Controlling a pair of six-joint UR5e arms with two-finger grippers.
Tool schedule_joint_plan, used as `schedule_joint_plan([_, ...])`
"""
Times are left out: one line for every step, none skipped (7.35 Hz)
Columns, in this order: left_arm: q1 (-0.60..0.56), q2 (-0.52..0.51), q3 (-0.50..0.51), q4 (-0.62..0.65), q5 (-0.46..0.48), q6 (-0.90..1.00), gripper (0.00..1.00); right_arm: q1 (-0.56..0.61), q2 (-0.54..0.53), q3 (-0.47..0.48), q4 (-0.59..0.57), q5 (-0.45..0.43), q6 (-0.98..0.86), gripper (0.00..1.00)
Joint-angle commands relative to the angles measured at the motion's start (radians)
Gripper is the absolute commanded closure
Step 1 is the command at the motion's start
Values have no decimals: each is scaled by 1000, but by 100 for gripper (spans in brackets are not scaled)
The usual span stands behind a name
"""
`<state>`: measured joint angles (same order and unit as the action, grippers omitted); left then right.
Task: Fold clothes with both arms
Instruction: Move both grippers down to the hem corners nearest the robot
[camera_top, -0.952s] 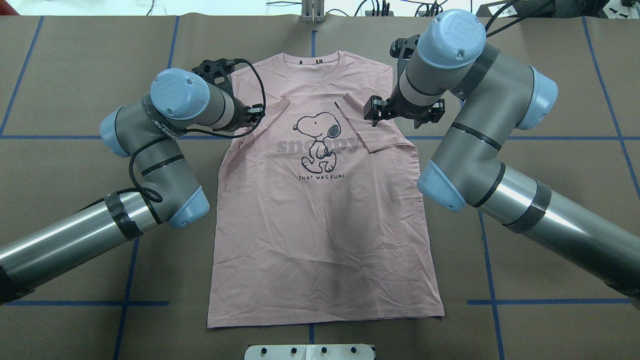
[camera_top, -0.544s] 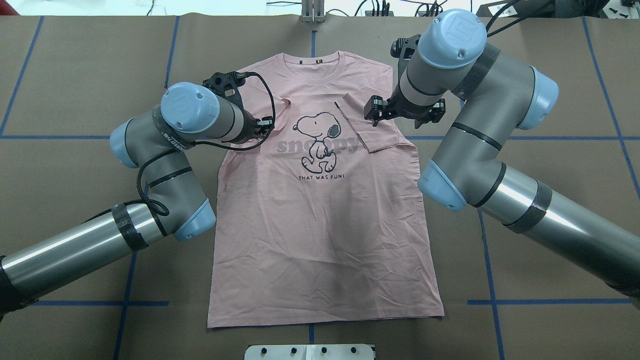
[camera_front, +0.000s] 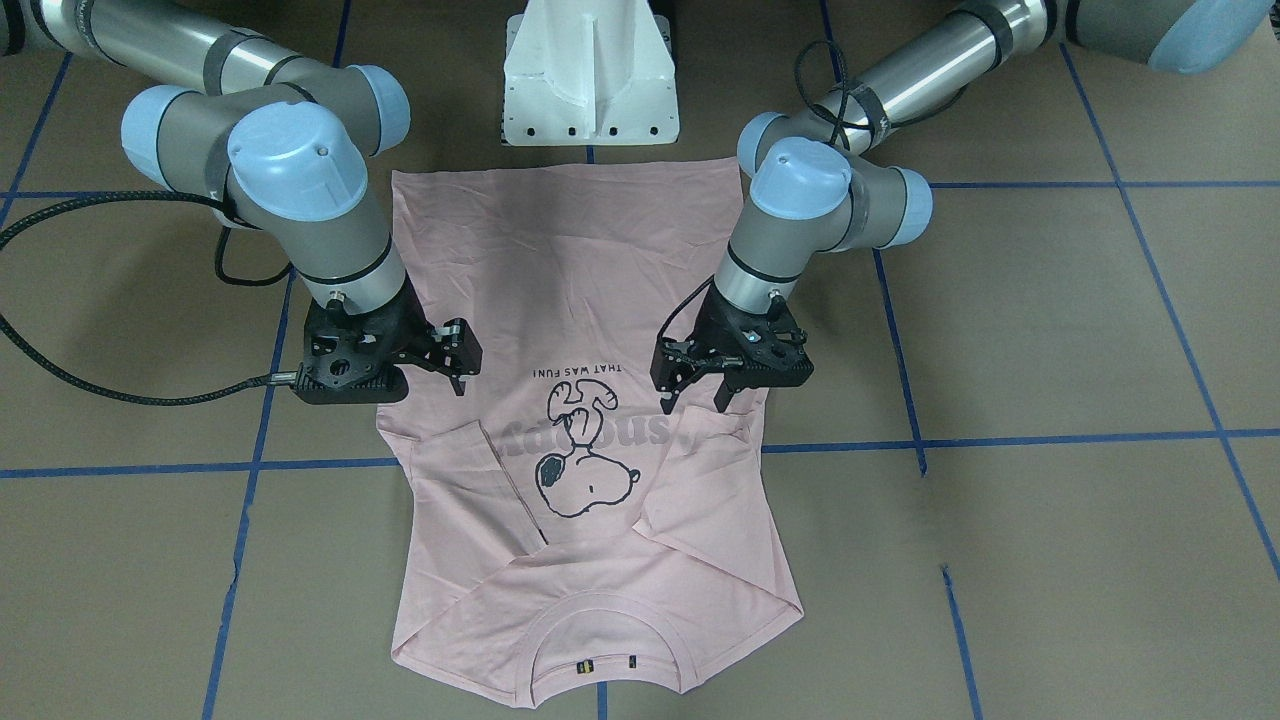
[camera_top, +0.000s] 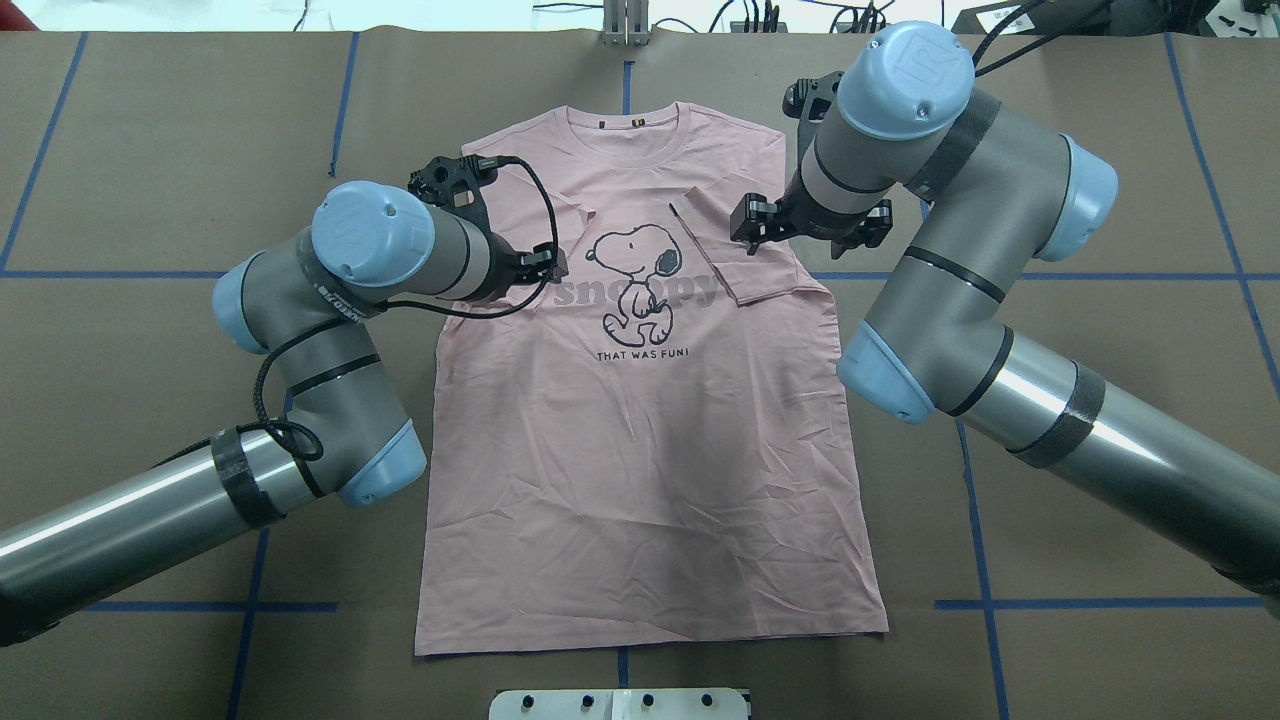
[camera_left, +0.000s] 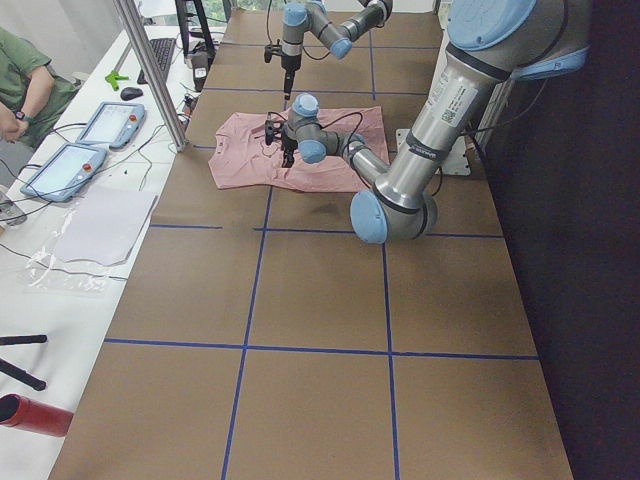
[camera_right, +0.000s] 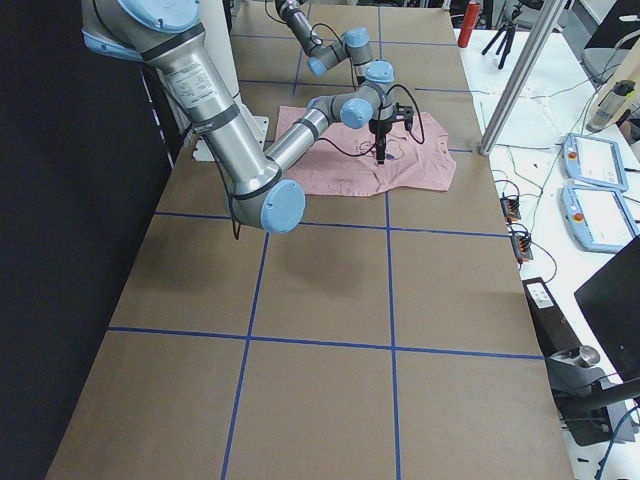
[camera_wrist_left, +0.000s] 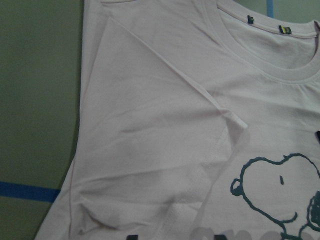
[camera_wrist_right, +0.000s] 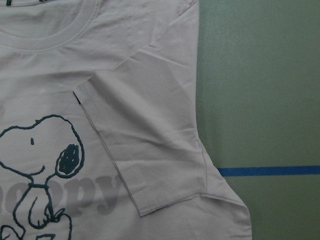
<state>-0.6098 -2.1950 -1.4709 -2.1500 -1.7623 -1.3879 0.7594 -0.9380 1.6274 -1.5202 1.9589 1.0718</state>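
- First up, the left end effector (camera_front: 695, 398): it hangs just above the T-shirt (camera_top: 650, 450), right by the tucked-in sleeve (camera_wrist_left: 165, 145). Fingers are spread and there's nothing in them.
- The T-shirt itself lies flat on the brown worktop (camera_top: 150, 150), print up, collar (camera_top: 640, 135) on the far side from the robot, both sleeves folded in over the front. It looks like thin, floppy cotton: weighs next to nothing and won't break, but I'd guess it sags and wrinkles if you tug it from one spot. I'd pinch it at the shoulders or at the bottom hem (camera_top: 650, 630) corners, one arm per side, and move both together.
- Then the right end effector (camera_front: 462, 358), over the other folded sleeve (camera_wrist_right: 150, 150), is also spread apart and empty.
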Motion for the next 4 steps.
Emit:
schedule_joint_plan([27,81,-160,94,-3,1,0,-26,-65,91,2,0,98,0])
schedule_joint_plan([53,107,-224,170,0,1,0,-91,-144,203,2,-27,170,0])
schedule_joint_plan([65,177,-296,180,4,1,0,-198,-227,317,2,-137,248,0])
schedule_joint_plan([71,272,-399,182,4,1,0,-304,-325,415,21,-211,366,0])
